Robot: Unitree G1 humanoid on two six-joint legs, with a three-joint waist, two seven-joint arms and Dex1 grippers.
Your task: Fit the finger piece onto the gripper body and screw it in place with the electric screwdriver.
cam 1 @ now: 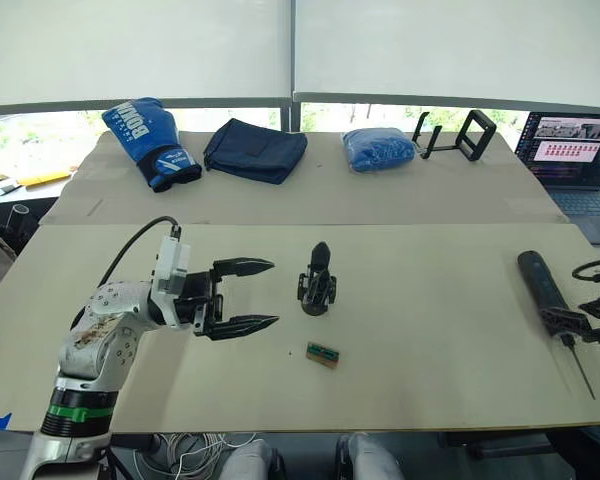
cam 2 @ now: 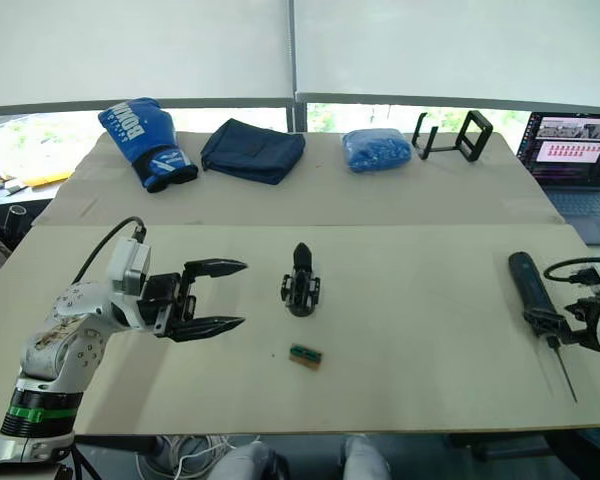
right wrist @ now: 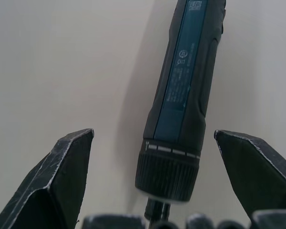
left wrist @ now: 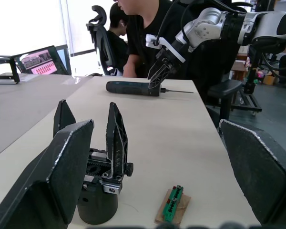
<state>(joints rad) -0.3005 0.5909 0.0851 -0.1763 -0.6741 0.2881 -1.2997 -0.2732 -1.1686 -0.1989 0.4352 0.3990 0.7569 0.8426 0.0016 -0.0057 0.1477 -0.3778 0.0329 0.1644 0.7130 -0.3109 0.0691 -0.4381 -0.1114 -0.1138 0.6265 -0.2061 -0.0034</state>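
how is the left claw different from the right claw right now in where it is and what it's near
The left claw hangs open over the table's left part, pointing toward the gripper body but clear of it; the right claw is at the table's right edge, straddling the electric screwdriver near its bit end. The gripper body stands upright; the screwdriver lies flat. Both claws are open and hold nothing.

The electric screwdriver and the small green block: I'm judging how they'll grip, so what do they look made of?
The electric screwdriver looks like matte black plastic or rubbery casing with a ribbed collar and printed label; its thin bit looks metal. The small green block seems a green plastic part on a brown base, possibly wood or card.
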